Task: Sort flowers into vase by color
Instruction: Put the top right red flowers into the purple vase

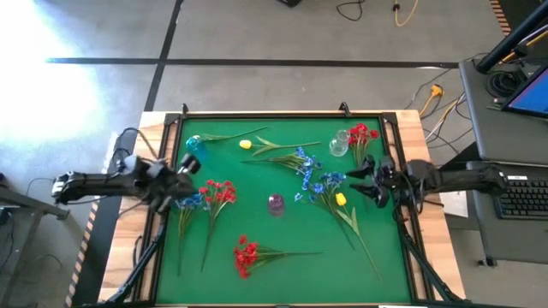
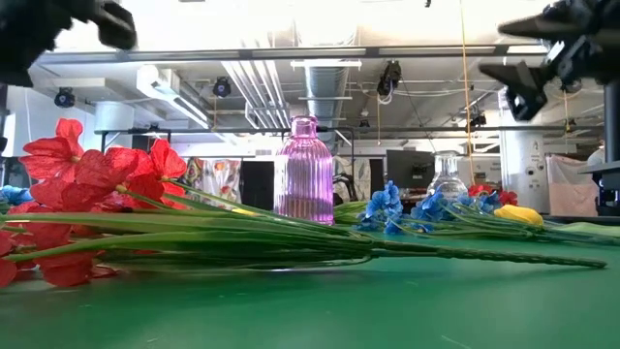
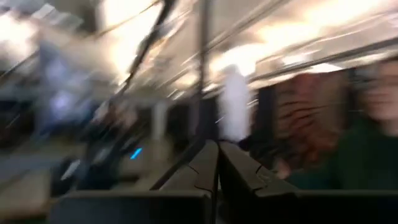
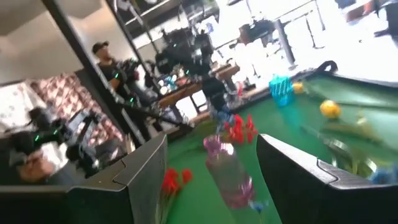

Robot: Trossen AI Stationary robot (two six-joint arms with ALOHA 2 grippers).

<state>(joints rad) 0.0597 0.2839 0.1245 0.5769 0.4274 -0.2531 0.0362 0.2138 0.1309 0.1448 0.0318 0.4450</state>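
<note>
Flowers lie scattered on the green mat [image 1: 282,274]: a red sprig [image 1: 247,254] at the front, red [image 1: 218,192] and blue [image 1: 190,202] sprigs at the left, blue clusters [image 1: 304,162] in the middle, and yellow buds [image 1: 246,145] [image 1: 341,198]. A purple vase [image 1: 276,204] stands mid-table, a blue vase [image 1: 193,144] at the back left, and a clear vase [image 1: 339,143] beside red flowers [image 1: 362,134] at the back right. My left gripper [image 1: 188,182] hovers shut over the left sprigs. My right gripper [image 1: 354,180] hangs open and empty, facing the purple vase [image 4: 227,171].
The mat sits in a dark frame on a wooden table [image 1: 419,128]. A desk with a keyboard [image 1: 522,192] stands to the right. Beyond the table a person [image 4: 102,59] stands among camera stands.
</note>
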